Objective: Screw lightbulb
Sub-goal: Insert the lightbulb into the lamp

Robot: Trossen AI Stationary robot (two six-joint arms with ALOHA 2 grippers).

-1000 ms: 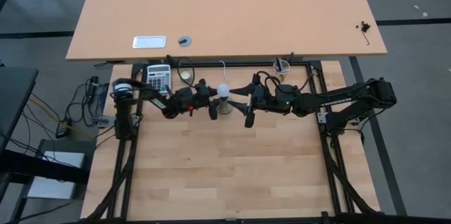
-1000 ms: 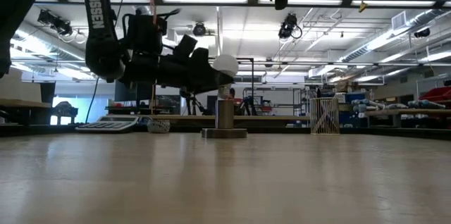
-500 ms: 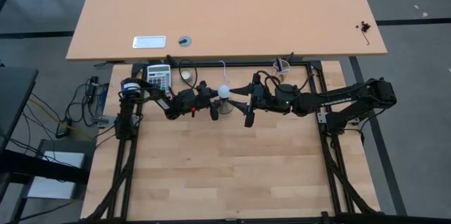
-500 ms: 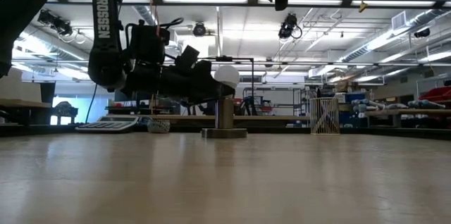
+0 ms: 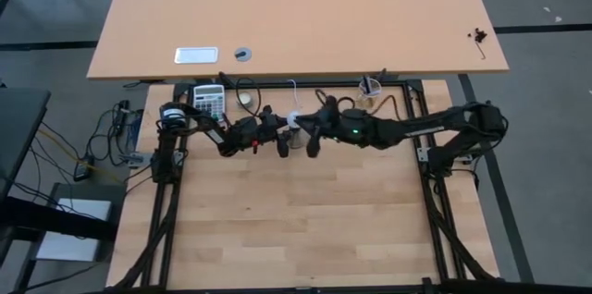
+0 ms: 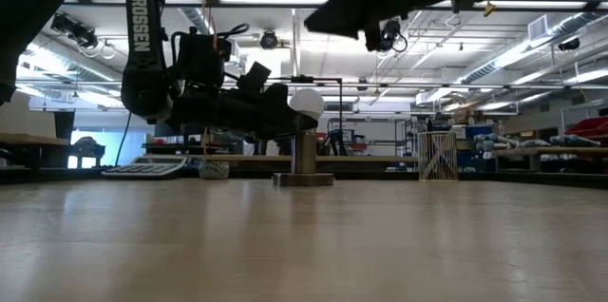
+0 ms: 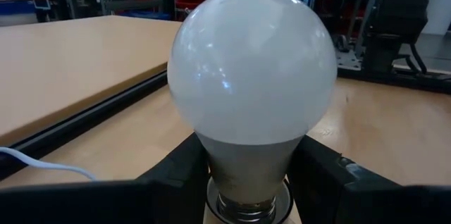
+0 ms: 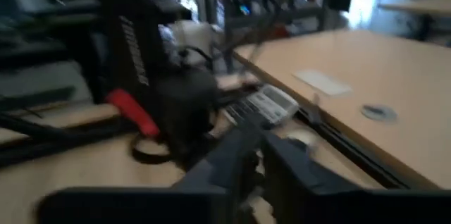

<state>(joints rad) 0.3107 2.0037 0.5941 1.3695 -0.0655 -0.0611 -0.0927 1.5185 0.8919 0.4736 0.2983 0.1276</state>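
Observation:
The white lightbulb (image 7: 254,62) stands upright, globe up, over the grey metal socket (image 6: 303,155), whose round base rests on the wooden table. The grey screw end (image 7: 246,208) is at the socket's mouth; how far in it sits, I cannot tell. My left gripper (image 6: 285,117) (image 5: 280,130) comes level from the table's left and is shut on the bulb. My right gripper (image 5: 308,134) (image 6: 318,22) hangs higher than the bulb, just to its right. Its fingers are drawn together (image 8: 258,138), with nothing between them. My left gripper pinches the bulb's narrow neck (image 7: 246,168), just below the globe, between its two fingers (image 7: 184,175). The fingers come level from the table's left, one on each side of the neck. The bulb stands upright in the hold, its screw end down on the socket.
A calculator (image 5: 208,100) and a small round tin (image 5: 245,100) lie at the far edge behind the left arm. A thin white cord (image 5: 291,86) runs from the socket toward the far edge. A small cup (image 5: 372,86) stands far right, and a larger table (image 5: 296,17) lies beyond.
My right gripper has swung toward the table's left and dipped toward the bulb, tipping its fingers downward; in the high view its fingers stand closer together than before. The bulb in my left gripper has sunk a little onto the socket and then kept still.

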